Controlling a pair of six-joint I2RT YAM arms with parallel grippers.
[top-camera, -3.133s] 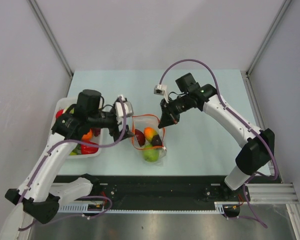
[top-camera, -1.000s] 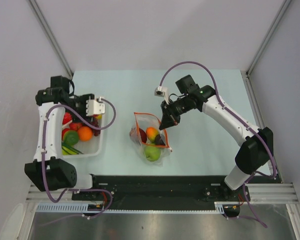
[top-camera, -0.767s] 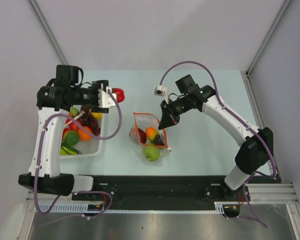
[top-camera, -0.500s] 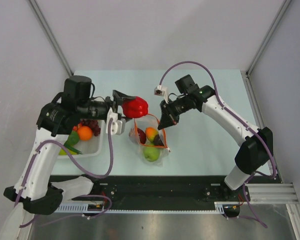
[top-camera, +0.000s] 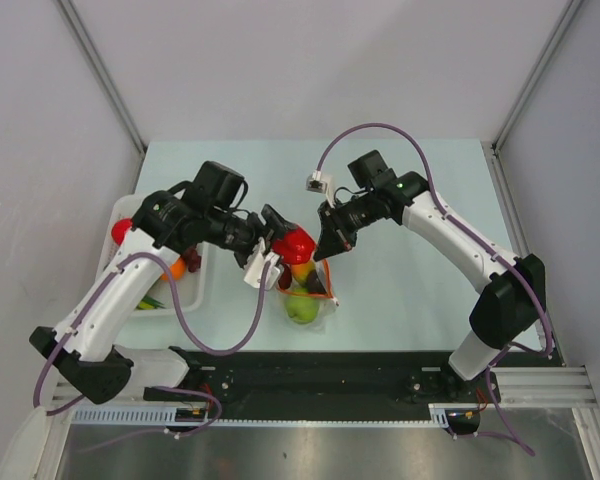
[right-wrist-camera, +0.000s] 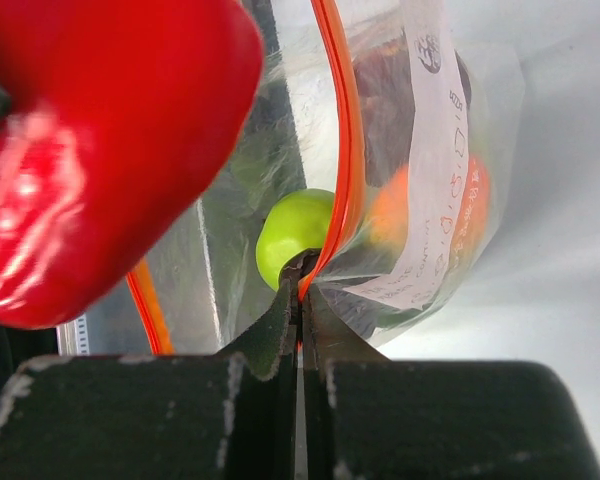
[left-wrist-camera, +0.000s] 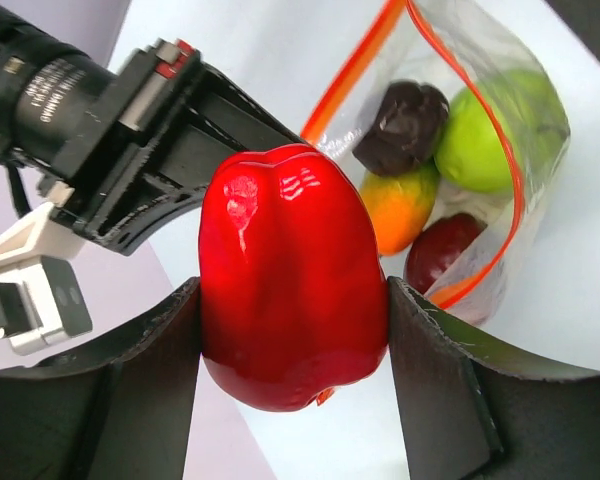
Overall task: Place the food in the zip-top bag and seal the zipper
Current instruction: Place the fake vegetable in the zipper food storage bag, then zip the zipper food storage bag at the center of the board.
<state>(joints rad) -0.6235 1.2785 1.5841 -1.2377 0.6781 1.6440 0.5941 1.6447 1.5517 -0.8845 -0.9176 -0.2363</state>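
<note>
**Red pepper at the bag's mouth.** The left gripper (left-wrist-camera: 292, 310) pinches a glossy red toy pepper (left-wrist-camera: 290, 275) between its two dark pads, one pad flat on each flank. The pepper's long axis runs out along the fingers. Ahead of those fingertips and a little to one side lies the clear zip-top plastic bag (left-wrist-camera: 480, 190), its mouth gaping toward the pepper. The orange-red zipper strip (left-wrist-camera: 352, 78) loops around the opening. In the bag's far end from this gripper sit a green toy apple (left-wrist-camera: 500, 125), an orange piece, a dark lump and a dark red piece.

The right gripper (right-wrist-camera: 300, 288), fingers pressed together on the zipper strip (right-wrist-camera: 345, 150), holds one lip of the mouth up. In its own camera the pepper (right-wrist-camera: 90, 160) fills the space just beside that lip, on the open side.

From above, the pepper (top-camera: 300, 242) hangs at the mouth between the two arms. The left gripper (top-camera: 288, 246) clasps it and the right gripper (top-camera: 327, 243) sits just beside it at the rim of the bag (top-camera: 323, 300). Well behind the left gripper, a white rectangular tray (top-camera: 120, 205) holds more toy food.

The left arm looks set to make the delivery. The pepper appears nearly as broad as the opening, so the move likely turns on its leading end clearing the near lip and going in lengthwise.
</note>
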